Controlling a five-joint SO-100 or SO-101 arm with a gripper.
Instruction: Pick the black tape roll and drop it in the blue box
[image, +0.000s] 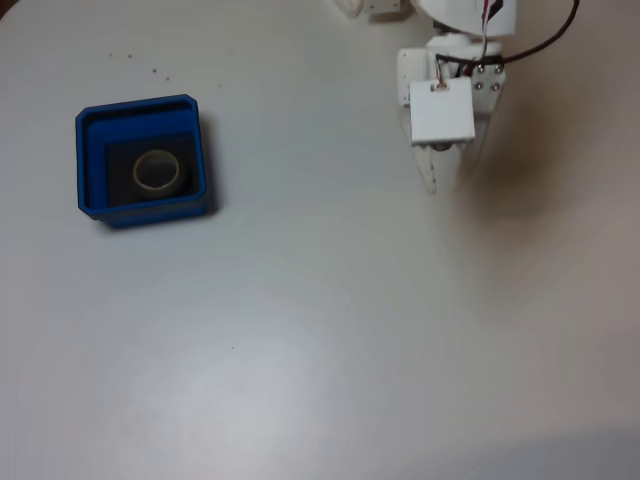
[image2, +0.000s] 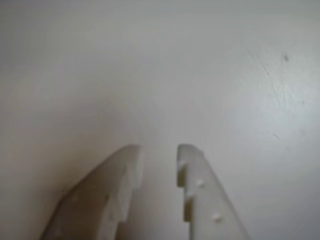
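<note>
In the fixed view the black tape roll (image: 158, 171) lies flat on the dark floor of the blue box (image: 140, 108), at the left of the table. Its pale inner core faces up. My white gripper (image: 448, 185) hangs at the upper right, far to the right of the box, with its fingers pointing toward the bottom of the view. In the wrist view the gripper (image2: 159, 150) is open by a narrow gap. Nothing is between its two white fingers (image2: 200, 185), and bare table lies beneath them.
The white table (image: 330, 330) stretches wide between the box and the arm. The arm's wrist and a black cable (image: 545, 40) sit at the top right edge. A few small dark specks (image: 140, 62) mark the table above the box.
</note>
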